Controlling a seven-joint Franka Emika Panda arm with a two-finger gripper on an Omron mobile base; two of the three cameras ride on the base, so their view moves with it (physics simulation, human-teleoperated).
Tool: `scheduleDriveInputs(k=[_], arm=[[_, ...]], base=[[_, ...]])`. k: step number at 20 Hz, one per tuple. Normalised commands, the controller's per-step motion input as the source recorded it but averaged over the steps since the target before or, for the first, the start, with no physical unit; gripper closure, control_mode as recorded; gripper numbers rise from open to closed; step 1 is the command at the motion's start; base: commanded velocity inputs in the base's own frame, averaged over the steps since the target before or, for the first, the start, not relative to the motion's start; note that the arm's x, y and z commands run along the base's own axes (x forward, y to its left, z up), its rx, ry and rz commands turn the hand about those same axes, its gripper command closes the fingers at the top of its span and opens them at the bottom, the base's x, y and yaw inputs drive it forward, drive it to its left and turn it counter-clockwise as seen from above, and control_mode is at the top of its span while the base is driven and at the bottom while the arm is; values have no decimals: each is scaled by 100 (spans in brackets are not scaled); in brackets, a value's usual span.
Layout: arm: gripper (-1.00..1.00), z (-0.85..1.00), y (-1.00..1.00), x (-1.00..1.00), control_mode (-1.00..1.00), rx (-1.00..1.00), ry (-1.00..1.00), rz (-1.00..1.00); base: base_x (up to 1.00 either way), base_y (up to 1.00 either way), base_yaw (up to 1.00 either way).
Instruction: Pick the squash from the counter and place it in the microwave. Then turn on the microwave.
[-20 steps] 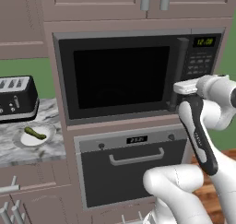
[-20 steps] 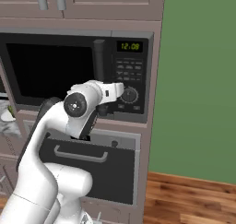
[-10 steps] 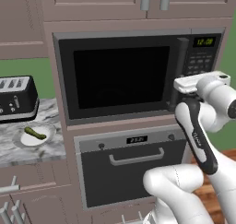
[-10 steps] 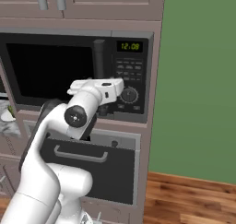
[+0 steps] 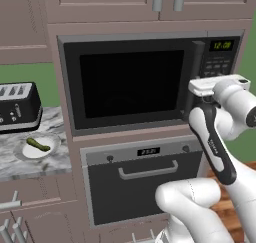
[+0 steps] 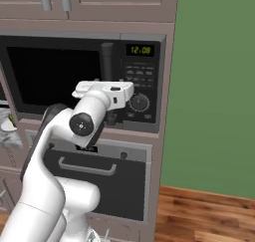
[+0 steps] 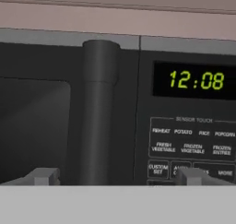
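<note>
Left base view: The gripper (image 5: 196, 107) is up in front of the microwave (image 5: 150, 79), right by the tall bar handle (image 5: 194, 79) at the door's right edge. The door (image 5: 131, 83) is shut. The green clock (image 5: 222, 45) sits above the gripper and a bit to its right. The squash (image 5: 38, 145) is far to the left of the gripper and lower down. It lies on a small white plate (image 5: 31, 151) on the tabletop (image 5: 20, 167). A black toaster (image 5: 19, 107) stands just behind the plate. The oven (image 5: 145, 182) is below the gripper.

Right base view: The white hand hides most of the gripper (image 6: 110, 117). It is close to the middle of the handle (image 6: 106, 61). The round knob (image 6: 139, 102) is just to the right of the gripper. The clock (image 6: 140, 50) is above it.

Hand view: The gripper (image 7: 117, 177) is wide, with nothing held. Its two grey tips stand far apart. The left fingertip (image 7: 44, 176) is left of the handle (image 7: 97, 112). The other tip is under the buttons (image 7: 191, 147). The handle stands between the two tips, not touched. The clock (image 7: 196, 80) is up and to the right.
</note>
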Motion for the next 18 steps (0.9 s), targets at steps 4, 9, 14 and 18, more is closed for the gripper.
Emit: scheduleDriveInputs(k=[4,9,14,18], arm=[[-100,16,2,0,-100,2,-1,0],[-100,14,10,0,-100,1,-4,0],[-100,23,12,0,-100,0,-6,0],[-100,30,2,3,-100,0,-6,0]], base=[[0,0,0],[0,0,0],[0,0,0],[0,0,0]])
